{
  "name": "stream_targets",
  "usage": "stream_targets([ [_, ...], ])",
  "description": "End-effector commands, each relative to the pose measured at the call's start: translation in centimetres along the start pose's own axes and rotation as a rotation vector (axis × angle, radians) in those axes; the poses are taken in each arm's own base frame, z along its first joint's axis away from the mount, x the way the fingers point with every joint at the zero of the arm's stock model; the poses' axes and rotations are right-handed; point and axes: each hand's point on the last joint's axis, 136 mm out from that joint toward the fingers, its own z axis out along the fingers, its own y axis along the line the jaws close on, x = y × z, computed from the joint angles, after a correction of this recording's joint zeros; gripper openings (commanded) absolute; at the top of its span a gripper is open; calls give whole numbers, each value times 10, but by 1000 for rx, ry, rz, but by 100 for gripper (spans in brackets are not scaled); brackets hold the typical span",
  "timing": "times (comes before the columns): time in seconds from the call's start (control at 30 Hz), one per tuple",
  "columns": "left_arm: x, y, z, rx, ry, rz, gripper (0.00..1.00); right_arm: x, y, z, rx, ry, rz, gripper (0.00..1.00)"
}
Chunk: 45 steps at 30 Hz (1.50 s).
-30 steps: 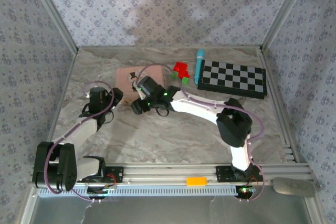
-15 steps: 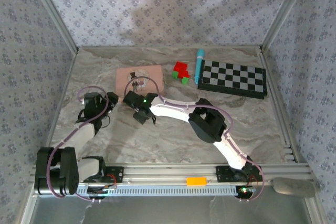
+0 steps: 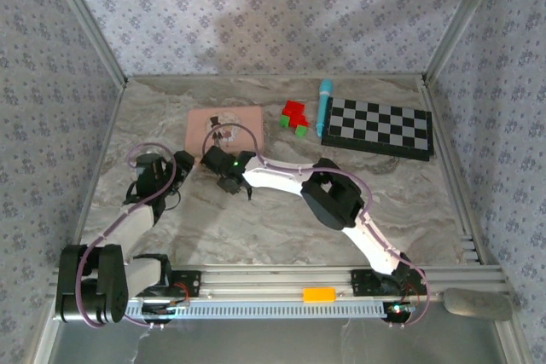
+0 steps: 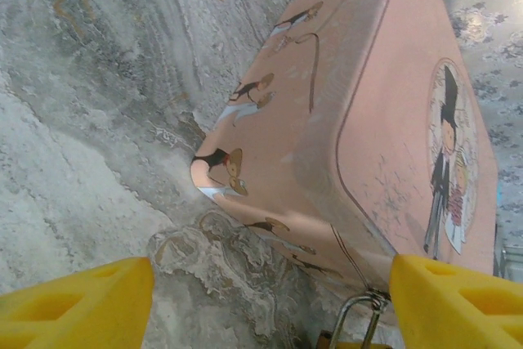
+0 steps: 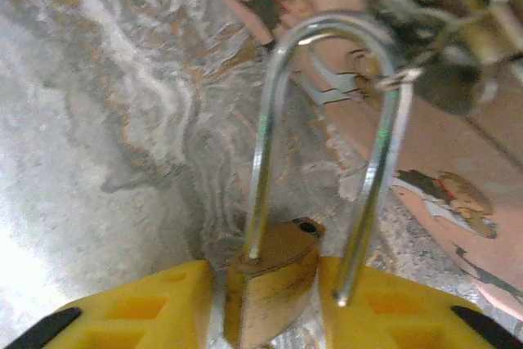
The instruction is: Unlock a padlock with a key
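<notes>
The padlock [image 5: 270,284] is a small brass block standing between my right gripper's [image 5: 265,300] yellow fingers, which are closing on its sides. Its silvery shackle [image 5: 327,120] is sprung: one leg sits in the body, the other hangs free beside an empty hole. A blurred key [image 5: 445,79] on a small ring hangs at the shackle's upper right. In the left wrist view the shackle [image 4: 359,320] pokes up at the bottom edge, between the wide-open fingers of my left gripper [image 4: 270,292]. From above, the left gripper [image 3: 182,164] and right gripper [image 3: 212,161] meet tip to tip just in front of the pink box.
The pink box [image 3: 226,125] with a cartoon figure lies right behind both grippers. Red and green blocks [image 3: 294,114], a blue pen [image 3: 323,106] and a chessboard [image 3: 380,127] lie at the back right. Patterned walls enclose the marble table [image 3: 273,219].
My right arm lowered its gripper close to the table, beside the left gripper. Its jaws narrowed round the padlock. The left gripper barely shifted.
</notes>
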Motion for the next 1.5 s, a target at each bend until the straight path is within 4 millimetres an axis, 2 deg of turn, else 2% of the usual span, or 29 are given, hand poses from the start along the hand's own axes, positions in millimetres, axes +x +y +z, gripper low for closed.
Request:
stream_targets([
  [0.0, 9, -8, -4, 53, 25, 5, 75, 15, -4, 19, 1, 34, 5, 34],
  [0.07, 16, -9, -6, 61, 40, 11, 75, 13, -6, 17, -16, 19, 8, 29],
  [0.2, 35, -15, -9, 82, 76, 28, 74, 10, 1, 3, -128, -20, 26, 12],
  [0.37, 51, -23, -6, 107, 93, 32, 69, 5, 4, -14, -292, -96, 51, 0],
  [0.57, 59, -37, 13, 154, 100, 7, 55, 3, 8, -23, -436, -128, 52, 0],
  [0.8, 75, -63, 40, 198, 131, 22, 50, -3, 18, -38, -628, -153, 108, 0],
  [1.03, 82, -64, 61, 194, 146, 22, 41, 0, 16, -43, -705, -153, 167, 0],
  [1.27, 91, -70, 76, 219, 179, 6, 17, -2, 12, -44, -726, -169, 197, 0],
  [1.47, 96, -71, 81, 217, 192, 11, 17, -5, 13, -50, -781, -187, 227, 0],
])
